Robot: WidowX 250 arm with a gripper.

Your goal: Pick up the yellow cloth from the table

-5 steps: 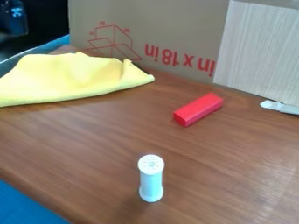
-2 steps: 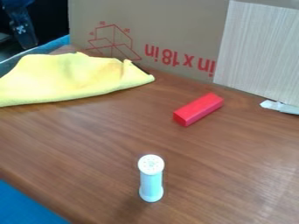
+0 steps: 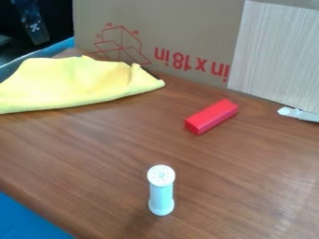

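The yellow cloth (image 3: pixel 68 84) lies at the upper left of the bench (image 3: pixel 118 163), nearest of the things to the dark arm (image 3: pixel 31 21) in the upper left corner. Its long axis runs left to right, tilting slightly up toward the right, where it ends in a blunt corner. It is soft, matte fabric, raised in loose folds with a peaked upper edge. How far open the tool is, and whether it has hold of anything, I cannot tell.

Right of the cloth, a smooth red block (image 3: pixel 211 116) with straight edges lies on its side, its long axis slanting from lower left to upper right. Nearer the camera, a pale blue spool of thread stands upright, a round tube with a dotted white top. The bench has streaky brown wood grain; behind stands a flat cardboard panel (image 3: pixel 205 28) with red print.
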